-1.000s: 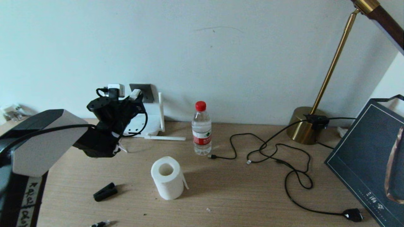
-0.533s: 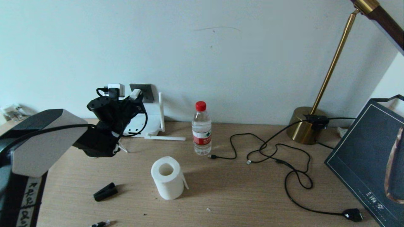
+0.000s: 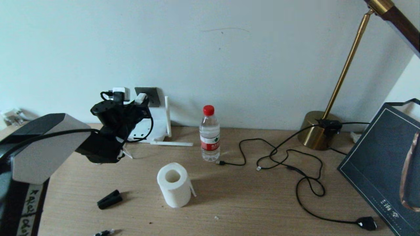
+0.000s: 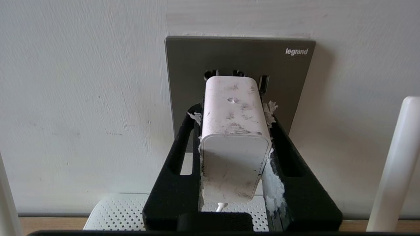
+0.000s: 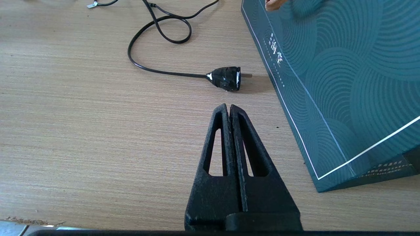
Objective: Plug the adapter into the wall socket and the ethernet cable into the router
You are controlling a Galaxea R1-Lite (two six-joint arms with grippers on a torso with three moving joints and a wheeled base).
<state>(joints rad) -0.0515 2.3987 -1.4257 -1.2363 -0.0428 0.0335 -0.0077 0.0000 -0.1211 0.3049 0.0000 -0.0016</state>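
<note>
Next to nothing has moved since the earlier head frames: the left gripper [image 4: 234, 154] is held in the same spot at the wall, clamped on the small white cube-shaped adapter [image 4: 233, 131], whose thin white cord exits at the rear. In the left wrist view the adapter's front end is seen right at the dark grey square wall socket plate [image 4: 239, 62], over the upper pin holes; whether the pins are seated or only touching cannot be told, since they are hidden behind the body. Judged from that: insertion is in hand, not confirmed done. A straight push is probably still needed, with a tilt of the adapter as the main risk. The flat white perforated router [image 4: 115, 209] is seen just below the socket, its slim white stick antennas [image 4: 393, 164] standing beside the grip. The ethernet cable cannot be picked out with confidence, so that step is taken as untouched. The right gripper [image 5: 228, 108] is parked over the wooden table [image 5: 82, 114], fingers pressed together and holding nothing, near a black mains plug [image 5: 225, 78] and a teal box [image 5: 344, 82].
</note>
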